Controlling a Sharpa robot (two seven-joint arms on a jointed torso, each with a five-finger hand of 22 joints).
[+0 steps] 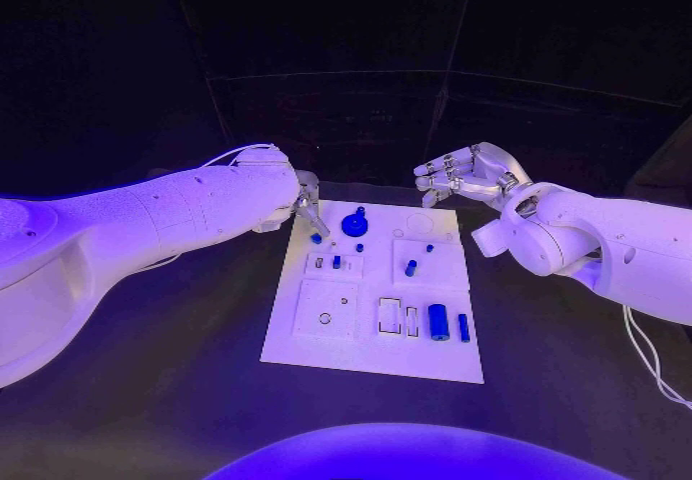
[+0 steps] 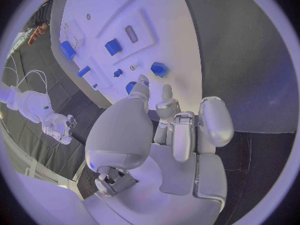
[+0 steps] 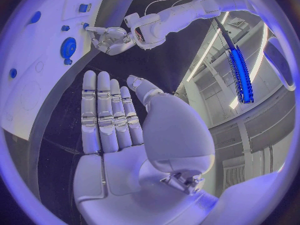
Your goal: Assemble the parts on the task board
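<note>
Resting on my black table [image 1: 173,340] at frame centre, the task board [image 1: 368,345] carries blue parts [image 1: 437,322] across its face. My left hand [image 1: 306,205] hovers at its upper left corner, fingers closed, empty. My right hand [image 1: 464,172] hangs upper right, fingers extended, holding nothing.

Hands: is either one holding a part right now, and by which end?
Neither. The right hand is flat and bare off the board. The left hand has its fingers curled, with no part between them.
</note>
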